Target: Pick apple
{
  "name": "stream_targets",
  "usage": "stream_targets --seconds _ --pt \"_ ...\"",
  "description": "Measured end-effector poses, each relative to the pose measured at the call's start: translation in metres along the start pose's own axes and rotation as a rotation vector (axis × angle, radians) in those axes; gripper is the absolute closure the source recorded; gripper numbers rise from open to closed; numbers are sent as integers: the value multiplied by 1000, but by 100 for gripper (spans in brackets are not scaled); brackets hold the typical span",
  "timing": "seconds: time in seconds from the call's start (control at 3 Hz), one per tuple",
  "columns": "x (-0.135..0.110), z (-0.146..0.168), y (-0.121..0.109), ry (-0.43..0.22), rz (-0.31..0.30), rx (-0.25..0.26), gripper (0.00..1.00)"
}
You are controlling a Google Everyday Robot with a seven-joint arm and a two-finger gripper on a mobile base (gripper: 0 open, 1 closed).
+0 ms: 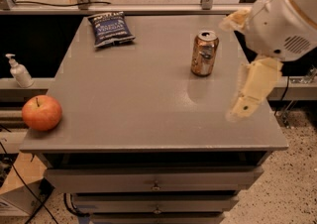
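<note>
You have the whole pick yet to do: the apple (42, 113) sits untouched at the tabletop's (148, 104) near left corner, while the gripper (232, 68) hovers well apart over the right edge, fingers (252, 89) spread and empty.

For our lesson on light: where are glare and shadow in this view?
Camera view: pale sheen on the table in front of the can; soft shadow under the apple at the left front corner; the hand, over the table's right edge, is brightly lit; drawers below lie in shade.
</note>
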State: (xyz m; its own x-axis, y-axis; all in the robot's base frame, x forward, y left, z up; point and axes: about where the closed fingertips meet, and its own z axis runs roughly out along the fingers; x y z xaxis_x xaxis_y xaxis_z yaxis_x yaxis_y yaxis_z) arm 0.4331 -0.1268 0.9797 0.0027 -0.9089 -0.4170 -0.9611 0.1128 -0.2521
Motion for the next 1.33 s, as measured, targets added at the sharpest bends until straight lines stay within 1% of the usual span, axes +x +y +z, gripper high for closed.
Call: stream_targets --seconds 0.33,0.67,1.0,1.33 --pt "-58 27 16 -178 -54 -49 0" --pt "-72 25 20 -214 -57 -55 0" --pt "-70 33 12 -225 -18 -54 0" --pt "-98 68 11 -286 -28 -107 0"
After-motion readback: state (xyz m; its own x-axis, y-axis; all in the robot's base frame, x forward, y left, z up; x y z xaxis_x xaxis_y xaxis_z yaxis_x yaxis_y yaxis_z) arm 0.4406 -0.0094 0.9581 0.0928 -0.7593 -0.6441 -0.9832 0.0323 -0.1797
